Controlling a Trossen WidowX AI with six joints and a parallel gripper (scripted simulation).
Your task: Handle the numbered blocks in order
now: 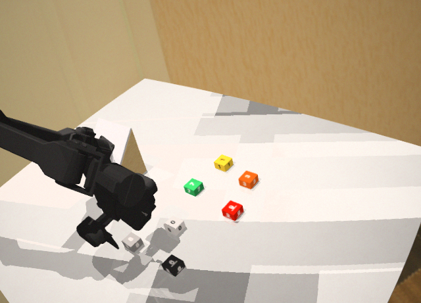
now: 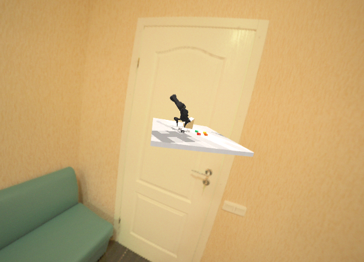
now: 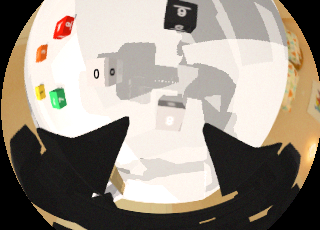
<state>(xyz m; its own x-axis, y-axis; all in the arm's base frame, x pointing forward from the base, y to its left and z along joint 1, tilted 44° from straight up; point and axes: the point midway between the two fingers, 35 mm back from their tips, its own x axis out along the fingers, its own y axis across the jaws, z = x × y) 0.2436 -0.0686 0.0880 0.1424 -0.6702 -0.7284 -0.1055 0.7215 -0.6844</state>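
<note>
Top view has the black arm (image 1: pixel 68 157) reaching in from the left over the white table (image 1: pixel 306 225), its gripper (image 1: pixel 102 236) tipped down at the near-left part of the surface. The jaws stand wide apart and hold nothing. A grey block (image 1: pixel 133 242) sits on the table just right of the gripper's visible pointed finger (image 1: pixel 112 240), close beside it; whether they touch cannot be told from here. In the wrist view the same grey block (image 3: pixel 170 112) lies in the gap between the two dark fingers, a little beyond their tips, with bare table on either side of it. A white block (image 1: pixel 174 226) marked 0 rests just right of and beyond the grey one, and a black block (image 1: pixel 173 265) lies nearer the camera, right of the gripper. Further right and well apart from the gripper are four coloured blocks: green (image 1: pixel 193 186) showing 7, yellow (image 1: pixel 223 162) showing 1, orange (image 1: pixel 248 179) showing 3, and red (image 1: pixel 232 209), whose digit is unclear. The digits on the grey and black blocks cannot be read. A tan wedge (image 1: pixel 132 157) stands on the table behind the arm.
</note>
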